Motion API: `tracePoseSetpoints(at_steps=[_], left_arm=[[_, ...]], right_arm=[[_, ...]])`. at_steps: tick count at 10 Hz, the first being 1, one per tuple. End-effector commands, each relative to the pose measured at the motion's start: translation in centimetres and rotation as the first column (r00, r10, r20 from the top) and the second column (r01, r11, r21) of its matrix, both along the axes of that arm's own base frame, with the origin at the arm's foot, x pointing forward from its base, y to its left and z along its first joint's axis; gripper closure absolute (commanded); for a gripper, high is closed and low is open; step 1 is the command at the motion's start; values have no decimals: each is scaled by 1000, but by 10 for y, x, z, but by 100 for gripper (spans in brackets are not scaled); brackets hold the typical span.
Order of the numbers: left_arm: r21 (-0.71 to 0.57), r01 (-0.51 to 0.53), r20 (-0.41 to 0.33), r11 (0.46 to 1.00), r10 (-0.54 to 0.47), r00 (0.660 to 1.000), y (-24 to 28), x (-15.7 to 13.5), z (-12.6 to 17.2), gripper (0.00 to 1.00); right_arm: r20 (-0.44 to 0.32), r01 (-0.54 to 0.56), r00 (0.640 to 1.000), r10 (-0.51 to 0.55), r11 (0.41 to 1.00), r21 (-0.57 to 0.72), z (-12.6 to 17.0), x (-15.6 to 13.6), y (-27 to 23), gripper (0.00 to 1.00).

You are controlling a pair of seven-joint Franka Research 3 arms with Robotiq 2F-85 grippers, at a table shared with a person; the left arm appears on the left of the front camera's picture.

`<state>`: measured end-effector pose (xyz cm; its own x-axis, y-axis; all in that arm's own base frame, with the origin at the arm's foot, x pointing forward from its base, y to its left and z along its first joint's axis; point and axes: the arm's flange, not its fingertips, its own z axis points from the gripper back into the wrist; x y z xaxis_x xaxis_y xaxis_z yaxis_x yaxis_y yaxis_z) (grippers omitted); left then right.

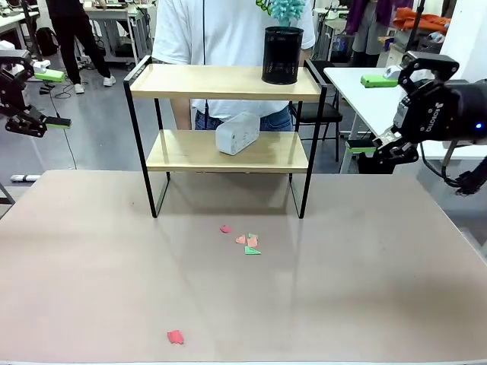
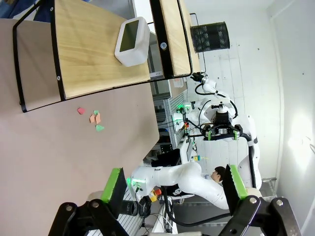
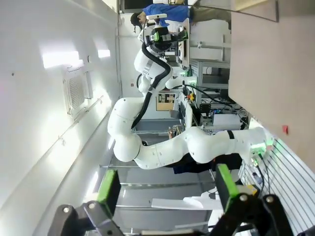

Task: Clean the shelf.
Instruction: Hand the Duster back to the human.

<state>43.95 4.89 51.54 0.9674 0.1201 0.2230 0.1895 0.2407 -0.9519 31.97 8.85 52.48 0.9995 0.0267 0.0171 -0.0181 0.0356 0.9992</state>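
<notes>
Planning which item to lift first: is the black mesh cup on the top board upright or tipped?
Upright: the black mesh cup stands on its base on the shelf, opening upward.

The shelf (image 1: pixel 227 82) has two boards of pale, smooth wood with a faint grain and a matt finish, held in a thin frame of black metal with a dull sheen. On the shelf's top board, a black pen cup (image 1: pixel 282 55) looks like perforated metal mesh, matt. On the lower board lies a white box (image 1: pixel 237 133) of smooth, slightly glossy plastic. In front of the shelf, the table (image 1: pixel 365 281) has a flat, matt beige surface, with small scraps (image 1: pixel 247 242) on it that look like red, orange and green paper.
</notes>
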Motion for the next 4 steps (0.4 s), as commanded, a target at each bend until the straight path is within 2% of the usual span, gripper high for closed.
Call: tracePoseSetpoints(at_steps=[1, 4], left_arm=[[-16, -10, 12, 1000, 10, 1000, -3, -1, 2, 0], [-16, -10, 12, 1000, 10, 1000, -3, -1, 2, 0]], right_arm=[[-16, -8, 1000, 8, 1000, -2, -3, -5, 2, 0], [-16, -8, 1000, 8, 1000, -2, -3, -5, 2, 0]])
